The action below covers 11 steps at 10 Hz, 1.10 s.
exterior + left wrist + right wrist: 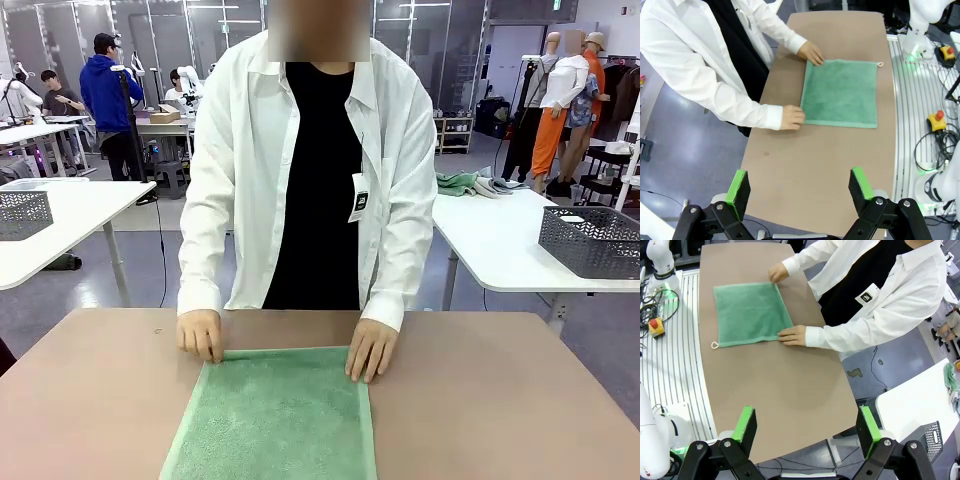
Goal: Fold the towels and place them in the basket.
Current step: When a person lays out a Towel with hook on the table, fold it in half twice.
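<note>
Towel: sea-green towel [270, 415] flat at mid-worktop [500, 400], far corners under the person's hands [372, 348] | Pincers: left pincer [798, 174] and right pincer [806, 412] agape, empty | Relation: towel ahead of each, well apart, neither arm clearly nearer.

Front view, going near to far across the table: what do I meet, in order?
Sea-green towel → person's hand and other hand on its far corners → person's white coat.

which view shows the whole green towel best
The left wrist view: the green towel lies whole and nearly square-on, all four edges and the corner loop visible. The right wrist view shows it whole too, more skewed. The front view cuts off its near edge.
</note>
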Tool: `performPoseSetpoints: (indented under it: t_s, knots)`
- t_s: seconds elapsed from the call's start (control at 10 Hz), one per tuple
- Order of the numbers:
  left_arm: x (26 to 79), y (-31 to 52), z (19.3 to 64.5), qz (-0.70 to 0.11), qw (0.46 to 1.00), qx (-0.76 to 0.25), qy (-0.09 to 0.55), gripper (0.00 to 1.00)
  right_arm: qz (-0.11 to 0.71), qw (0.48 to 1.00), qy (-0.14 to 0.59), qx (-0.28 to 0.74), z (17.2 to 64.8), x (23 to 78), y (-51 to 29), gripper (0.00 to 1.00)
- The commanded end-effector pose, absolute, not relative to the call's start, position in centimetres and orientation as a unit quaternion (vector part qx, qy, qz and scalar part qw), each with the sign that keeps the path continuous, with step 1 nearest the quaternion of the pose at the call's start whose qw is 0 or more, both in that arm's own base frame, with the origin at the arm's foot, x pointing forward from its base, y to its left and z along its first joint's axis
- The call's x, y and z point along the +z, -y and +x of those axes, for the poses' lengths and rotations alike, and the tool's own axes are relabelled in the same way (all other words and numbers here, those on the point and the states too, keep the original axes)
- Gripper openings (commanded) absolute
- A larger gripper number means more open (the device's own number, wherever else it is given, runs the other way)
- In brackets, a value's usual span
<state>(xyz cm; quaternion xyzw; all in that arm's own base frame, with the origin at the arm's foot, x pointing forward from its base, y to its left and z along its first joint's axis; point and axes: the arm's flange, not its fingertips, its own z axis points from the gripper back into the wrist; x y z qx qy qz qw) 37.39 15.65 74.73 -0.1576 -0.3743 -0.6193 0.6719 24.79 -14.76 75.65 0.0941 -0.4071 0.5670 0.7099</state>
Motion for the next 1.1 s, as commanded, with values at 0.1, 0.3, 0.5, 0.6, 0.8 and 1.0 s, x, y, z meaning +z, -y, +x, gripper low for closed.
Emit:
performPoseSetpoints:
  t_s: [0.1,0.3,0.5,0.6,0.8,1.0]
  knots:
    - [74.69,-15.53,37.38,-0.158,0.670,-0.620,0.376,1.00,0.094,0.704,0.408,0.574,24.75,75.69,14.73,1.00]
    - [74.69,-15.53,37.38,-0.158,0.670,-0.620,0.376,1.00,0.094,0.704,0.408,0.574,24.75,75.69,14.73,1.00]
    - [74.69,-15.53,37.38,-0.158,0.670,-0.620,0.376,1.00,0.094,0.704,0.408,0.574,24.75,75.69,14.73,1.00]
    - [74.69,-15.53,37.38,-0.158,0.670,-0.620,0.376,1.00,0.094,0.704,0.408,0.574,24.75,75.69,14.73,1.00]
    - [74.69,-15.53,37.38,-0.158,0.670,-0.620,0.376,1.00,0.094,0.704,0.408,0.574,24.75,75.69,14.73,1.00]
    - [74.69,-15.53,37.38,-0.158,0.670,-0.620,0.376,1.00,0.094,0.704,0.408,0.574,24.75,75.69,14.73,1.00]
